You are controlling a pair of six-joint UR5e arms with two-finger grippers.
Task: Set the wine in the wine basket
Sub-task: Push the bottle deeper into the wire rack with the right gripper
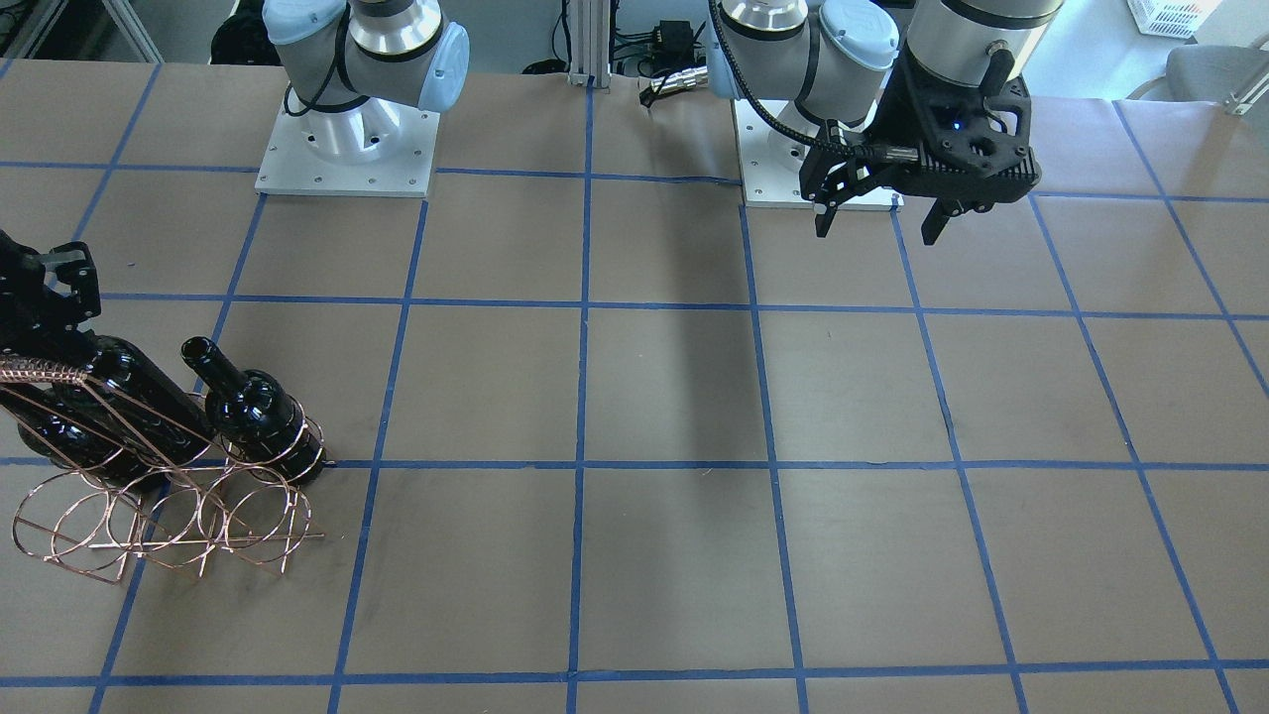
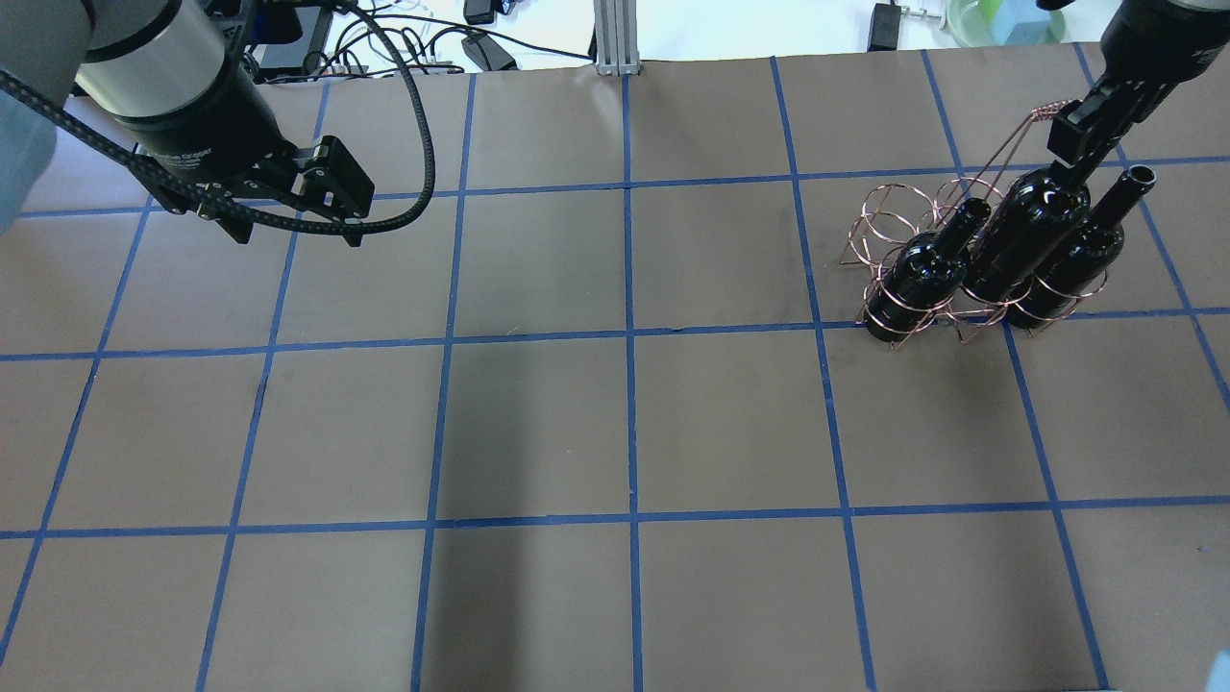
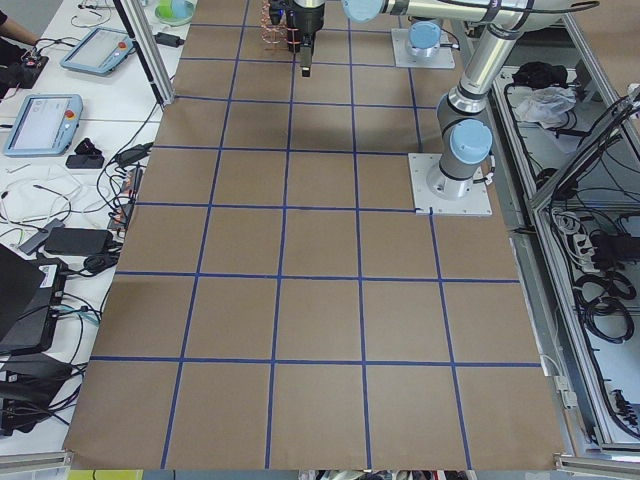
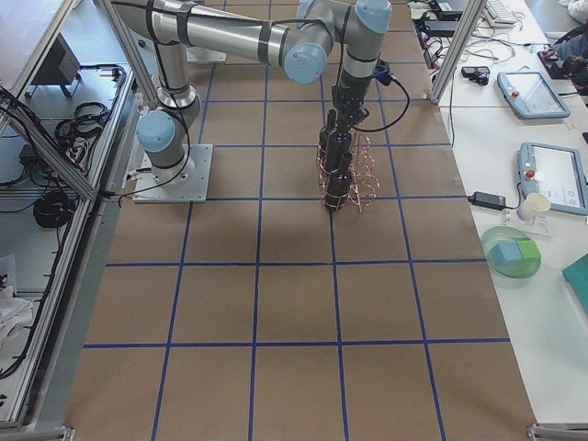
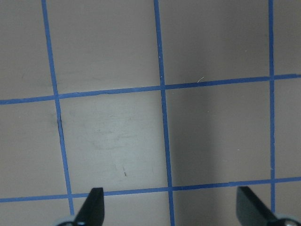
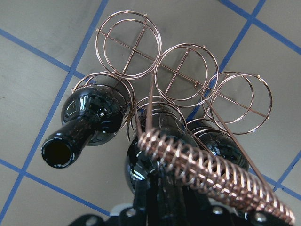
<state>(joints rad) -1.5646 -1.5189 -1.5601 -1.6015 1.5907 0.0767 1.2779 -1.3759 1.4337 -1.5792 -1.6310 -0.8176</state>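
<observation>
The copper wire wine basket (image 2: 889,216) stands at the table's far right, and also shows in the front view (image 1: 159,511) and the right wrist view (image 6: 129,44). Three near-black wine bottles sit tilted in its near row of loops. My right gripper (image 2: 1081,144) is shut on the neck of the middle bottle (image 2: 1026,226), whose body is inside the loops (image 6: 148,165). The other two bottles (image 2: 924,272) (image 2: 1081,248) stand free with open mouths. My left gripper (image 2: 293,226) is open and empty over the table's far left, its fingertips (image 5: 94,202) wide apart.
The basket's coiled handle (image 6: 211,181) leans right beside my right gripper. The basket's far row of loops (image 6: 188,70) holds nothing. Blue tape lines grid the brown table (image 2: 625,432). Both arm bases (image 1: 347,149) stand at the table's robot side.
</observation>
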